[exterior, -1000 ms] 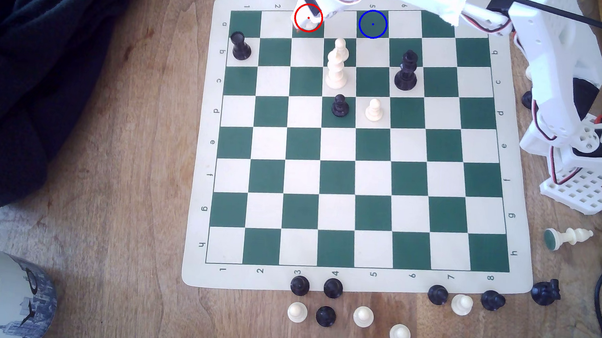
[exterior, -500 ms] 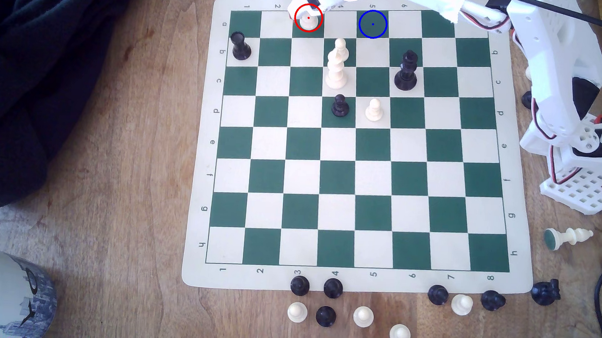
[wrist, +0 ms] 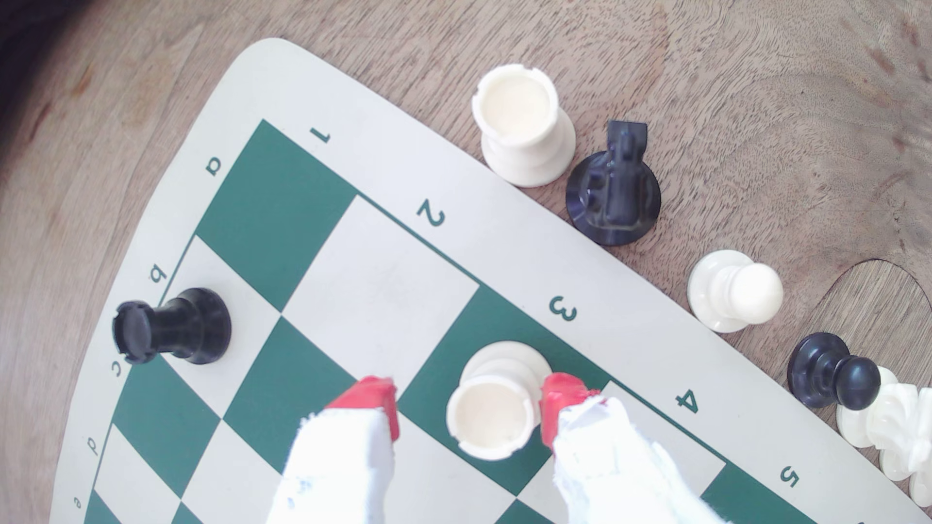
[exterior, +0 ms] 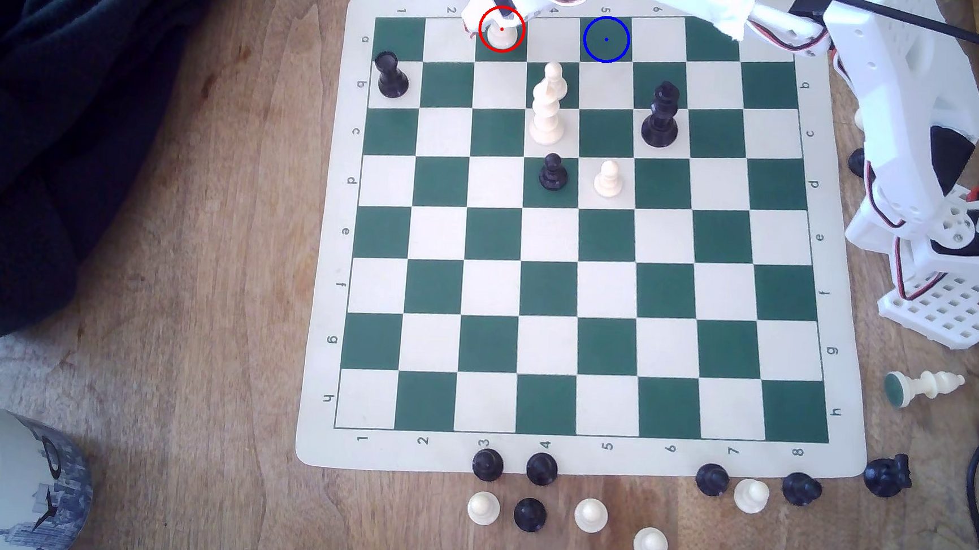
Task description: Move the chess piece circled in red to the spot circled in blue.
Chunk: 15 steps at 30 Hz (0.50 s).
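Observation:
The chess piece (exterior: 502, 38), a cream rook, stands on the red-ringed green square in the board's far row. In the wrist view the chess piece (wrist: 491, 415) sits between my red-tipped fingers (wrist: 374, 399). One tip is right against its head and the other stands a gap away. My gripper (wrist: 469, 403) is open around it. In the exterior view my gripper (exterior: 491, 16) hangs over the rook and hides its head. The spot (exterior: 606, 39), a blue-ringed green square, lies two squares toward the exterior view's right and is bare.
A tall cream piece (exterior: 547, 105), a black king (exterior: 660, 118), a black rook (exterior: 391, 75), a black pawn (exterior: 553, 172) and a cream pawn (exterior: 608, 179) stand on the board. Off the far edge are another cream rook (wrist: 524, 126), a black knight (wrist: 613, 186) and a pawn (wrist: 734, 292).
My gripper has shifted a little toward the exterior view's left and far edge, uncovering the rook's base inside the red ring. The rook has not moved.

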Each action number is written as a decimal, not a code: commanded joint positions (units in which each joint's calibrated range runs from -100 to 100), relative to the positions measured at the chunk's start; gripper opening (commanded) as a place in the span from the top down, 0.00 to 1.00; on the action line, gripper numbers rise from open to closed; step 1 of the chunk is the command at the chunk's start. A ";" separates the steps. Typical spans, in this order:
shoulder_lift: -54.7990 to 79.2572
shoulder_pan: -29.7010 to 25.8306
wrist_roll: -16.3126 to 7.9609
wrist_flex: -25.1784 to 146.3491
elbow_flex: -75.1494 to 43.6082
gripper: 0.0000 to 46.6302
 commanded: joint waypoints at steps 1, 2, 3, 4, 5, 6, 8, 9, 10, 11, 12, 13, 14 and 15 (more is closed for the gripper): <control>-1.36 -0.75 -0.15 -0.86 -6.45 0.73; -1.28 -0.75 -0.15 -0.94 -6.45 0.74; -1.28 -0.75 -0.15 -1.02 -6.45 0.75; -1.28 -0.83 -0.15 -1.19 -6.45 0.77; -1.28 -0.83 -0.15 -1.19 -6.45 0.77; -1.28 -0.83 -0.15 -1.19 -6.45 0.78; -1.19 -0.83 -0.20 -1.35 -6.45 0.81; -1.11 -0.75 -0.20 -1.35 -6.45 0.82; -1.11 -0.75 -0.20 -1.43 -6.45 0.84; -1.11 -0.67 -0.20 -1.43 -6.54 0.87; -1.11 -0.67 -0.20 -1.43 -6.54 0.88; -1.11 -0.60 -0.20 -1.43 -6.72 0.90; -1.19 -0.52 -0.20 -1.43 -6.81 0.90; -1.19 -0.44 -0.20 -1.43 -6.81 0.90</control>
